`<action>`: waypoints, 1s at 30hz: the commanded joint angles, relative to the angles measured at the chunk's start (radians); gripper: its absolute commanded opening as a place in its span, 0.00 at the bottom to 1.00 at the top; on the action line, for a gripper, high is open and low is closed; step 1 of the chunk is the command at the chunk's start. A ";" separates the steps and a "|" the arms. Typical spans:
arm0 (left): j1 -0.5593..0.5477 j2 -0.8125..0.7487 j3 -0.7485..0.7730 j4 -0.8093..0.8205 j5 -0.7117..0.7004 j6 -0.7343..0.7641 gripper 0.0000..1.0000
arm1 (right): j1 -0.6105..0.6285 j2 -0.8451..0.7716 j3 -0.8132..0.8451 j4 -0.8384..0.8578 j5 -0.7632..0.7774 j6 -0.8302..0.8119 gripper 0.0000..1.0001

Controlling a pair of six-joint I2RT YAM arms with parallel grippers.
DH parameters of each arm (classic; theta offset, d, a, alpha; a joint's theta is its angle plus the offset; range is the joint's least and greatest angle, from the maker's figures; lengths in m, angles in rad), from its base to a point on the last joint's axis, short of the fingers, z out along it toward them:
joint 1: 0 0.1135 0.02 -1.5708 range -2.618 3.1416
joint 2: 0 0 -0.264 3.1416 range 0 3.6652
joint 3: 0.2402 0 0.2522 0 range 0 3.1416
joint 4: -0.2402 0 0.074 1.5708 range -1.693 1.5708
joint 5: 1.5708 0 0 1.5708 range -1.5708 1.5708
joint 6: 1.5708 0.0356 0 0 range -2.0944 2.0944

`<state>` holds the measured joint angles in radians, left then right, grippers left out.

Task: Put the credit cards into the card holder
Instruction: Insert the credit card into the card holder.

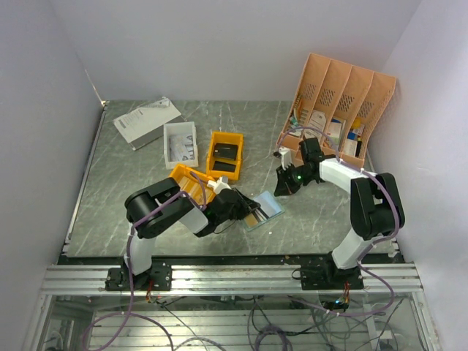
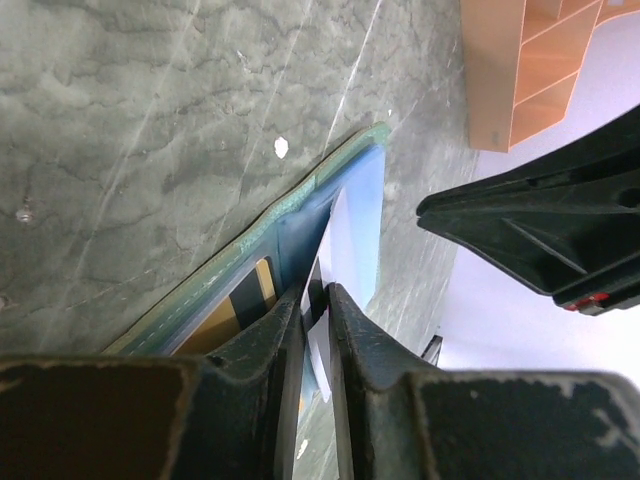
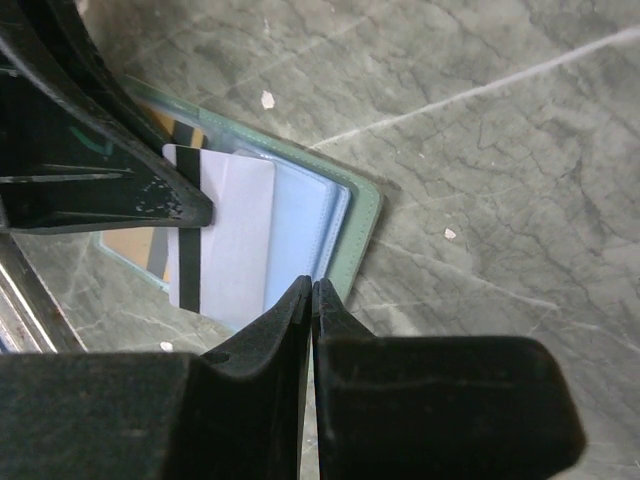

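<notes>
Pinching a white credit card with a black stripe, your left claw has its fingers clamped on the card's edge, and the card lies across the open card holder. You cannot tell whether the card's far edge sits inside a pocket or only rests on top. The card holder lies open on the grey marbled table, its light blue inside facing up and its grey-green rim showing around it. A dark and a tan strip peek out beside the left claw's fingers. Your right claw hangs just beside the card holder's corner, on the side opposite the left claw. Its fingers are pressed together with nothing between them, and you cannot tell whether it touches the holder. Beyond the card holder, toward the back wall, stands a peach desk organiser with papers in its slots. An orange bin sits well apart from the card holder on the left arm's side.
</notes>
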<state>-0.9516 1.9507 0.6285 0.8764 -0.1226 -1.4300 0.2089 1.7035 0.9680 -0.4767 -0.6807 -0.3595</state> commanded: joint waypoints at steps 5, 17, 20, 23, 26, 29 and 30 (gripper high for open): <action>0.012 0.020 0.014 -0.130 0.037 0.049 0.28 | 0.037 -0.093 -0.030 -0.019 -0.210 -0.104 0.04; 0.015 0.051 -0.007 -0.049 0.062 0.030 0.28 | 0.163 -0.205 -0.159 0.029 -0.299 -0.303 0.00; 0.020 0.050 -0.011 -0.044 0.072 0.034 0.28 | 0.203 -0.299 -0.206 0.070 -0.232 -0.419 0.00; 0.025 0.052 -0.014 -0.040 0.081 0.036 0.28 | 0.265 -0.370 -0.256 0.121 -0.142 -0.510 0.00; 0.027 0.059 -0.016 -0.029 0.093 0.036 0.28 | 0.350 -0.383 -0.277 0.151 -0.012 -0.584 0.00; 0.028 0.073 -0.016 -0.009 0.108 0.029 0.28 | 0.431 -0.364 -0.278 0.174 0.108 -0.664 0.00; 0.028 0.077 -0.018 0.002 0.111 0.026 0.28 | 0.455 -0.366 -0.285 0.187 0.139 -0.695 0.00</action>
<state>-0.9318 1.9739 0.6365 0.9142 -0.0589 -1.4097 0.5877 1.3312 0.7029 -0.3573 -0.7258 -0.8921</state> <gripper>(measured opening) 0.279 0.006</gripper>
